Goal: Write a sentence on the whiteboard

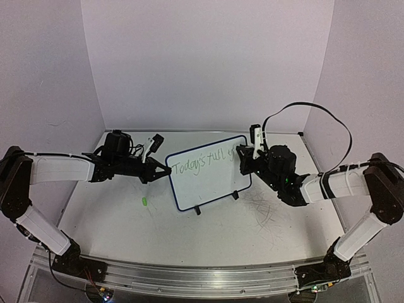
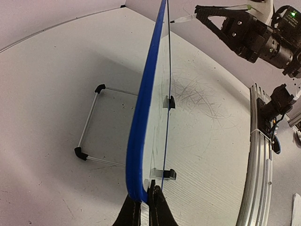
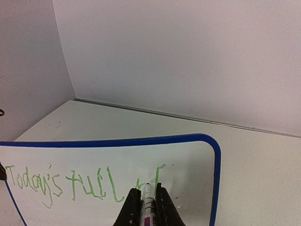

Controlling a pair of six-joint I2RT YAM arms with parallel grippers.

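While the left gripper pinches the left edge of one blue-framed whiteboard, the right gripper clenches one marker, its tip at green writing reading "Today's full" plus unfinished strokes.

We see the white, blue-framed whiteboard standing upright on two black feet; its green cursive sentence reads "Today's full", then a few further strokes.
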